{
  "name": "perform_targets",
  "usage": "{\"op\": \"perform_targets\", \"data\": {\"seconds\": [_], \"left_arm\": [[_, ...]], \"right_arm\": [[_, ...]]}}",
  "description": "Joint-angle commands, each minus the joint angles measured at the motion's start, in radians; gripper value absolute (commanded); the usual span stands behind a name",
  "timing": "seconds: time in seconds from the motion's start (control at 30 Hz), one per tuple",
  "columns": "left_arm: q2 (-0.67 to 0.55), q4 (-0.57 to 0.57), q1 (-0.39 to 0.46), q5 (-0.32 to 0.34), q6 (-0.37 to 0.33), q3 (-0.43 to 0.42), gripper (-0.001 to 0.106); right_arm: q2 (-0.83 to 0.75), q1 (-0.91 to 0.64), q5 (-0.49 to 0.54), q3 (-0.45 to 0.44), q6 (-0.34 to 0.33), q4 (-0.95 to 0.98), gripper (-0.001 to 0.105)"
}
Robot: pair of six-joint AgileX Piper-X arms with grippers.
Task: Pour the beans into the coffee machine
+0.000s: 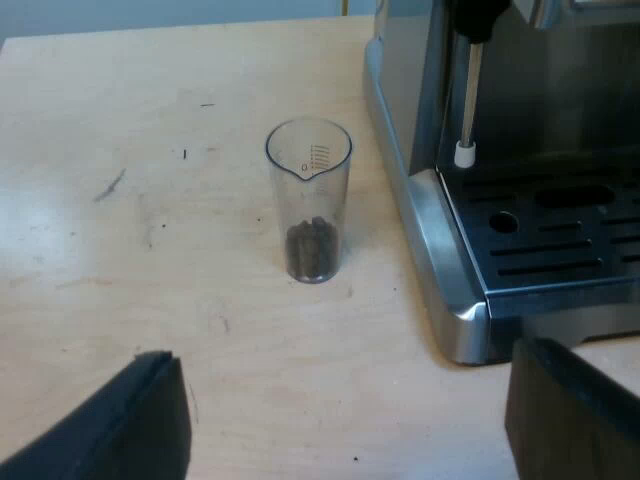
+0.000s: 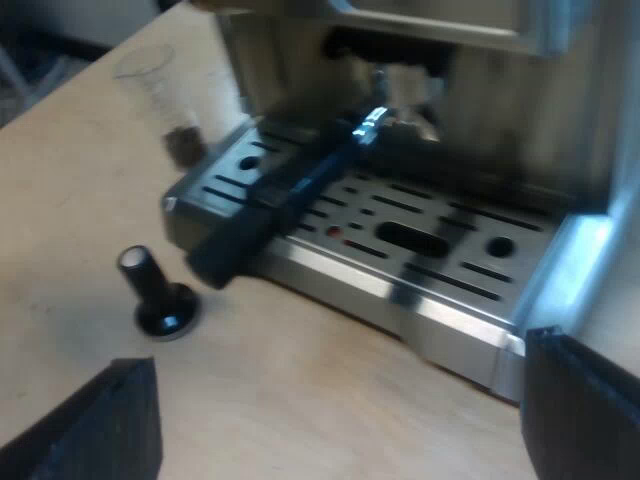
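Near the machine [image 1: 405, 110], the left gripper [image 1: 350, 400] and right gripper [image 2: 340, 400] hover, both spread wide, holding nothing. The glass [image 1: 309, 200] stands upright just beside the machine, beans [image 1: 311, 250] in its bottom. Nothing is poured yet: grasping, lifting and tipping remain.

Your table [image 1: 120, 130] is pale, scuffed wood. On it you see three things: measuring glass [image 1: 309, 200], espresso machine [image 1: 440, 270], tamper [image 2: 155, 292].

The holder's dark handle [image 2: 275, 205] juts over the drip tray [image 2: 430, 270] of the espresso machine [image 2: 590, 140]; a black-knobbed tamper [image 2: 158, 295] stands on the worktop [image 2: 300, 400] beside it.
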Motion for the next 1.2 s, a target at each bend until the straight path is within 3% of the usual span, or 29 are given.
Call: {"op": "perform_targets", "data": {"seconds": [0.03, 0.2, 0.43, 0.77, 0.8, 0.97, 1.0, 1.13, 1.2], "left_arm": [[0.008, -0.011, -0.005, 0.006, -0.004, -0.009, 0.068], [0.011, -0.015, -0.005, 0.006, -0.004, -0.009, 0.068], [0.011, -0.048, -0.005, 0.006, -0.004, -0.009, 0.068], [0.011, -0.065, -0.005, 0.006, -0.004, 0.025, 0.068], [0.013, -0.124, -0.005, 0.006, -0.004, 0.075, 0.068], [0.012, -0.181, -0.005, 0.006, -0.004, 0.109, 0.068], [0.018, -0.258, -0.005, 0.006, -0.004, 0.170, 0.068], [0.046, -0.308, -0.005, 0.023, -0.004, 0.217, 0.068], [0.077, -0.343, -0.005, 0.028, -0.004, 0.240, 0.075]], "right_arm": [[0.034, 0.051, 0.020, -0.014, -0.013, -0.056, 0.078], [0.118, 0.167, 0.132, -0.014, -0.005, -0.166, 0.078], [0.217, 0.247, 0.195, -0.014, -0.005, -0.257, 0.078], [0.337, 0.272, 0.193, -0.014, 0.014, -0.397, 0.078], [0.339, 0.272, 0.193, -0.014, 0.020, -0.399, 0.078], [0.348, 0.272, 0.185, -0.014, 0.058, -0.416, 0.078], [0.348, 0.272, 0.185, -0.014, 0.057, -0.416, 0.078], [0.348, 0.272, 0.157, -0.014, 0.057, -0.420, 0.078], [0.348, 0.272, 0.154, -0.014, 0.057, -0.420, 0.078]]}}
